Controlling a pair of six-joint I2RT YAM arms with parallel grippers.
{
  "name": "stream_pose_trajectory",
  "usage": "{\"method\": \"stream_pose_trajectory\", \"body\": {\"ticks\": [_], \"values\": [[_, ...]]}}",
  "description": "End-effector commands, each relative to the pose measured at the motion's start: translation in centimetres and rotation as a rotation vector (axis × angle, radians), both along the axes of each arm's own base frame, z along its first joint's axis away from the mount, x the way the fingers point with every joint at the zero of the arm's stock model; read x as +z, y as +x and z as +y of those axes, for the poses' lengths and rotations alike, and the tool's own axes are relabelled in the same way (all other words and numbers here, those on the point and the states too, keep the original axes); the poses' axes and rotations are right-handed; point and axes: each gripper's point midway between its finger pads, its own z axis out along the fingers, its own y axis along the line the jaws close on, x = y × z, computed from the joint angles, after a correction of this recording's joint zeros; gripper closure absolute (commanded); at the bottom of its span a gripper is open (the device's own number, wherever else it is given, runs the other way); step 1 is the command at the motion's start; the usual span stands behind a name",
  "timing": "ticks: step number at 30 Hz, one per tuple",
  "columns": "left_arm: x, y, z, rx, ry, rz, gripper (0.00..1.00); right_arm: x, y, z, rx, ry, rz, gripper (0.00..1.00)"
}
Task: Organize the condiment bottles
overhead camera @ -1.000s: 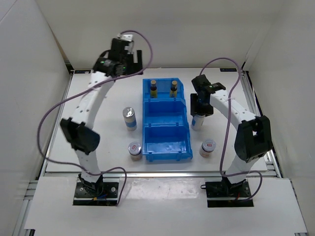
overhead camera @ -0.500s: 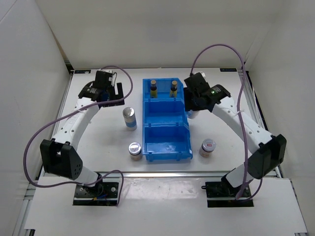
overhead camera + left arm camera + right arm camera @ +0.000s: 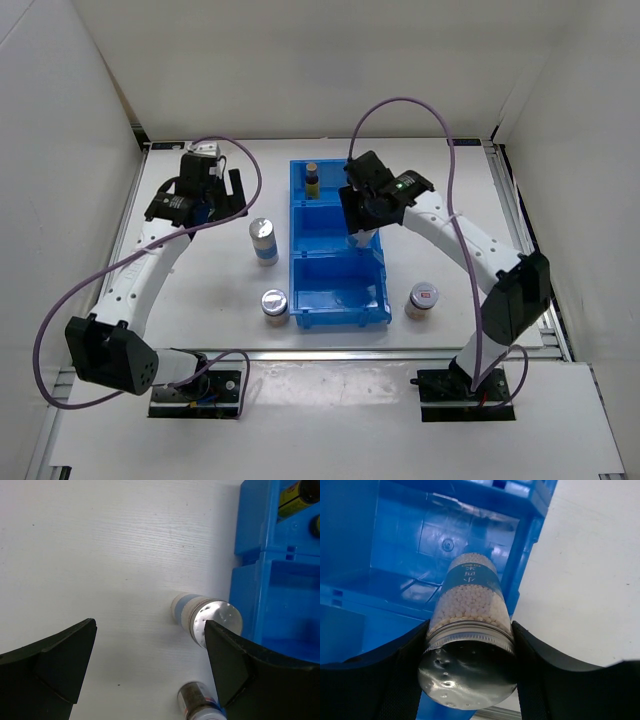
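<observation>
The right claw (image 3: pixel 467 672) stays clenched on a blue-labelled shaker (image 3: pixel 470 595) and has swung it in off the bench (image 3: pixel 220 280) to hang over the middle compartment of the blue bin (image 3: pixel 340 322), so a drop there looks close. The left claw (image 3: pixel 145 665), jaws spread and empty, has come down toward the other shaker (image 3: pixel 207 617) standing just left of the bin, with a round-lidded jar (image 3: pixel 197 705) cut off at the frame edge. From above, only one brown bottle (image 3: pixel 312 180) shows in the back compartment because the right arm covers the spot beside it, and I cannot tell whether the carried shaker's base touches the bin floor.
</observation>
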Motion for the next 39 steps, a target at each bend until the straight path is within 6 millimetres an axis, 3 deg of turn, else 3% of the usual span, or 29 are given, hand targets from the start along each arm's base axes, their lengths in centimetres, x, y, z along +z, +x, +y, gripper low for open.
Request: {"method": "stream_pose_trajectory", "body": {"ticks": [1,8,12,14,15,17,18,19,21,24,27,28,29,34,39], "values": [[0.6,-0.6,0.0,0.006,-0.026,-0.028,0.00,0.0,0.7,1.5,0.040,0.041,-0.030,1.00],[-0.4,-0.6,-0.9,-0.031,-0.053,0.009,0.00,-4.3,1.6,1.4,0.010,-0.051,0.036,1.00],[-1.8,-0.1,-2.5,-0.104,-0.034,0.039,0.00,-6.1,2.5,1.5,-0.014,-0.110,0.069,0.87],[-2.4,-0.1,-3.2,-0.132,-0.024,0.045,0.00,-5.9,2.6,1.6,-0.014,-0.111,0.070,0.83],[-2.6,0.2,-3.8,-0.144,-0.023,0.045,0.00,-5.9,2.6,1.6,-0.014,-0.111,0.070,0.79],[-3.4,0.2,-4.4,-0.174,-0.022,0.058,0.00,-5.9,2.6,1.6,-0.014,-0.111,0.070,0.54],[-4.2,0.0,-4.3,-0.180,-0.010,0.078,0.00,-5.9,2.6,1.6,-0.014,-0.111,0.070,0.36],[-4.0,0.2,-4.7,-0.200,-0.017,0.069,0.00,-5.9,2.6,1.6,-0.005,-0.117,0.069,0.29],[-4.6,0.2,-5.3,-0.226,-0.018,0.080,0.00,-5.4,2.7,1.4,-0.009,-0.115,0.054,0.13],[-5.6,0.1,-5.8,-0.250,-0.015,0.102,0.00,-2.7,2.9,0.7,-0.031,-0.097,-0.015,0.01],[-6.2,0.2,-6.2,-0.266,-0.006,0.112,0.00,0.5,2.8,0.3,-0.035,-0.043,-0.098,0.01],[-6.2,0.2,-6.3,-0.268,0.001,0.110,0.00,0.7,2.4,0.0,-0.036,-0.036,-0.106,0.01],[-6.5,0.2,-6.4,-0.268,0.003,0.119,0.00,2.3,2.0,-0.4,-0.038,-0.004,-0.141,0.01],[-6.7,0.5,-6.4,-0.275,0.010,0.118,0.00,5.4,0.3,-2.1,-0.042,0.058,-0.229,0.01],[-8.1,0.7,-6.8,-0.287,0.004,0.153,0.00,5.0,-0.5,-2.6,-0.036,0.058,-0.219,0.01]]}}
